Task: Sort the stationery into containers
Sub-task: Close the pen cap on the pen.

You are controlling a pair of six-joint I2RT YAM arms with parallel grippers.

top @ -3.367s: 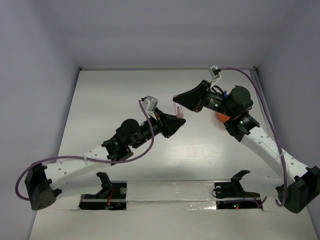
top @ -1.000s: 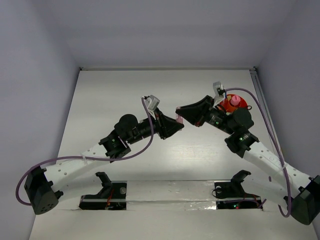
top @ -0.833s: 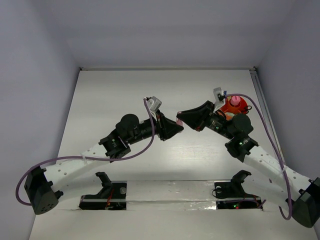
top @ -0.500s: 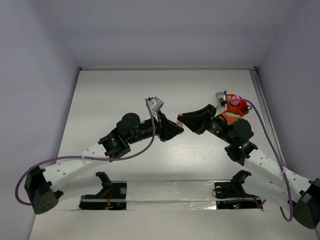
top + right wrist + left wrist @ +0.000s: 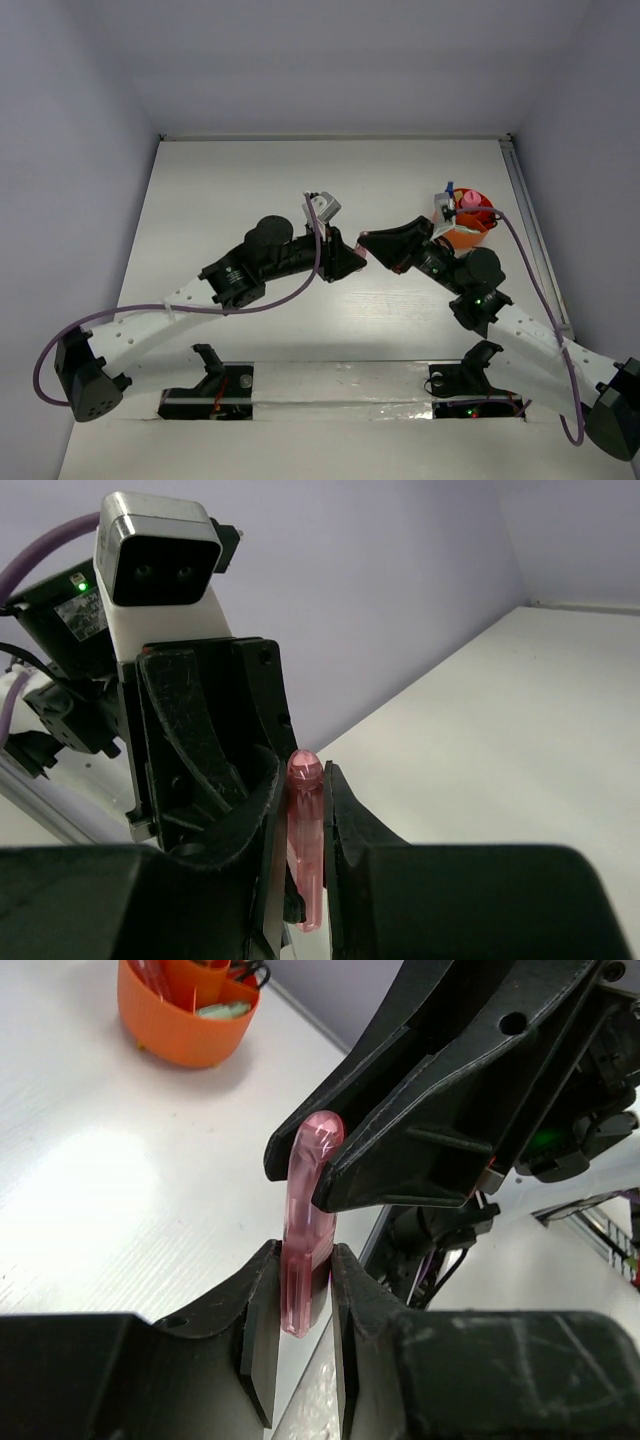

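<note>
Evidently a mid-air handover: my left end effector (image 5: 303,1260) and right end effector (image 5: 303,780) both pinch the marker (image 5: 305,1230) (pink, translucent, round-tipped) above the table (image 5: 220,200) centre. Next, I judge, left must release so right can carry it to the part-filled bowl (image 5: 170,1035) at two o'clock.

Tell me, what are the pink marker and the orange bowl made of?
The pink marker looks like see-through glossy plastic: light passes through it and its rounded tip shines. The orange bowl is probably smooth solid plastic: even bright colour, soft sheen, nothing shows through.
</note>
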